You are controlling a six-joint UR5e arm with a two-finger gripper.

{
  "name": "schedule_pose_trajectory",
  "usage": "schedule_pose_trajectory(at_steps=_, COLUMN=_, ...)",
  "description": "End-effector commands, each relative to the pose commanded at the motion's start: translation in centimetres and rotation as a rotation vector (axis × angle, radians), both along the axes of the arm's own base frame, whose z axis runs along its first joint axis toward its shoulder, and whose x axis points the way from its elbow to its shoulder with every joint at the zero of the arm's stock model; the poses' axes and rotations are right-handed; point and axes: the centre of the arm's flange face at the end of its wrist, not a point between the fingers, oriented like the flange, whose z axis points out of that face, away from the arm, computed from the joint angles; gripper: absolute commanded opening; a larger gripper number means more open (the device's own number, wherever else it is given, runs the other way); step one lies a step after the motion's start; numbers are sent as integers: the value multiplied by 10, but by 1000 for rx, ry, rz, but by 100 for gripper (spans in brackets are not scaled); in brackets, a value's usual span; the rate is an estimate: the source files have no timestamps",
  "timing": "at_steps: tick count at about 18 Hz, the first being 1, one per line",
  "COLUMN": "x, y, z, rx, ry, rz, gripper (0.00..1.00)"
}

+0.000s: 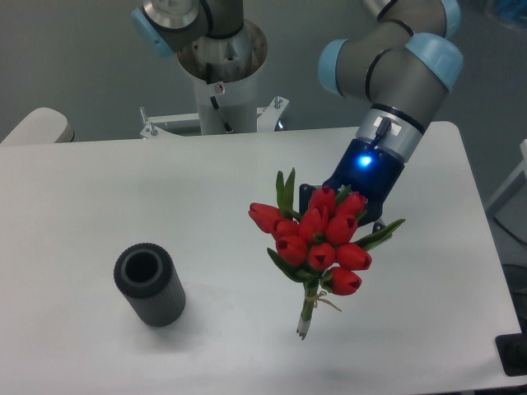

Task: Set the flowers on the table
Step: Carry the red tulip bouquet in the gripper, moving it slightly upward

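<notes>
Grey floor and a grey backdrop are sitting behind everything here, and the white table [123, 189] with its rounded corners is filling most of the view. At the far edge my own base column is standing on a metal bracket bolted to the tabletop.

So I'm reaching in from the far right, grey arm with the light blue joint caps, and a blue light is glowing on my wrist. My gripper [346, 206] is sitting right behind the flower heads, which are blocking my fingers completely. My jaws are clamped on the bouquet, but honestly I can't tell how far they're open, the blooms are just in the way.

The flowers [317, 243] are hanging out right of centre over the table. It's 1 bunch of red tulips, roughly 10 heads packed together, with green leaves poking up on the far side and out to the right. The thin green stems are pointing down and toward the near edge, and a bit of light string is tied around them just under the heads. I can't say for sure if the stem tips are touching the tabletop.

Over on the near left, well apart from the bouquet, a dark grey ribbed cylinder [151, 285] is standing upright with its open top facing up.
</notes>
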Motion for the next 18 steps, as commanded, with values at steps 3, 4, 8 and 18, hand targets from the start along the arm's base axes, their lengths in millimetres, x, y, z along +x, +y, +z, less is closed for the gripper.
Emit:
schedule_pose_trajectory(at_steps=3, x=2, y=-1, z=-3, rx=-1, ry=5, rz=-6, gripper=30)
schedule_pose_trajectory(at_steps=4, x=0, y=-3, z=-1, rx=1, ry=6, rz=-2, gripper=30)
schedule_pose_trajectory(at_steps=8, x=-10, y=-14, z=2, rx=6, ry=35, rz=11, gripper=30)
schedule_pose_trajectory(at_steps=18, x=-4, y=-38, z=2, rx=-113, ry=161, rz=57, gripper=30)
